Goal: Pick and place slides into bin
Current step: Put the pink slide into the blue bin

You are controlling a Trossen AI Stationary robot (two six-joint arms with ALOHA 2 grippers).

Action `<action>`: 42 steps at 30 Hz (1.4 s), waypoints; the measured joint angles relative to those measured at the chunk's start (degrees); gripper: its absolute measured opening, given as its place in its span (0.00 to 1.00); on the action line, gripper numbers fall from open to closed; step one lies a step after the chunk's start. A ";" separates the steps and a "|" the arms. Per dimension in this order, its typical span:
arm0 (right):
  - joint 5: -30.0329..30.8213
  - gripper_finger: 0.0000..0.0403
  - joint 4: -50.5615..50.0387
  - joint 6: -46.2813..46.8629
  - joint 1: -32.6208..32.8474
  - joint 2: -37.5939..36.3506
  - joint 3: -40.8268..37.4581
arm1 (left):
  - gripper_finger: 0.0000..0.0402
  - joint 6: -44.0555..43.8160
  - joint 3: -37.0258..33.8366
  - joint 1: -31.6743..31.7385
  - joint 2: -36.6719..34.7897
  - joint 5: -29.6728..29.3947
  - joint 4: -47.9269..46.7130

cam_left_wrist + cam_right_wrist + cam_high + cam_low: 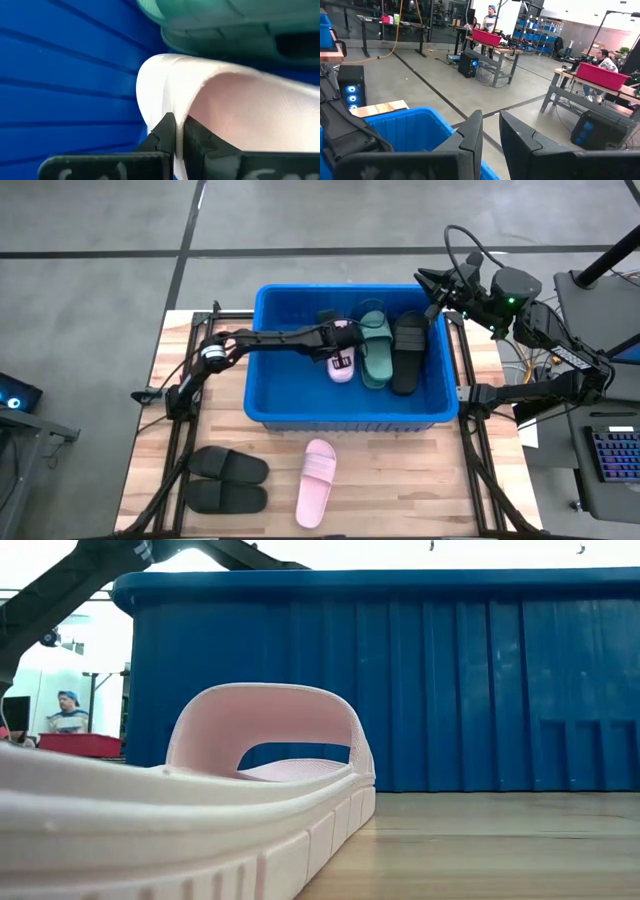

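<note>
The blue bin [268, 370] stands in the middle of the table. In it lie a dark green pair of slides [376, 350], a black slide [408, 352] and a light pink slide [341, 364]. My left gripper [336, 340] reaches into the bin from the table's left and is shut on that pink slide [240, 105]. My right gripper [491, 132] hovers level above the bin's far right corner, its fingers a narrow gap apart with nothing between them. A second pink slide [316, 480] and a black pair [228, 478] lie on the table in front of the bin. My left gripper pinches a thin curved edge of the pink slide [172, 102] between its two fingertips [164, 127]. The fingers slant down into the bin from the table's left. The slide sits beside the green pair [225, 25]; whether it rests on the bin's floor, I cannot tell.
The low view sits at the table top, right behind the loose pink slide [270, 760], with the bin's near wall [450, 680] behind it. Bare wooden table lies to the right of that slide. Workbenches and people show in the room beyond.
</note>
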 joint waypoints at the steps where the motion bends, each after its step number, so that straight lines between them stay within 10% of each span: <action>1: 0.00 0.14 0.00 -0.02 0.02 0.00 0.00 | 0.00 -0.04 -0.01 0.00 0.27 -0.01 0.81; 15: 0.00 0.14 0.00 -0.59 0.02 -0.02 0.00 | 0.04 0.00 -0.03 0.26 1.14 4.98 5.06; 42: -0.02 0.14 0.17 -1.90 0.00 -0.02 0.00 | 0.59 0.42 0.29 1.16 -4.84 16.26 -1.40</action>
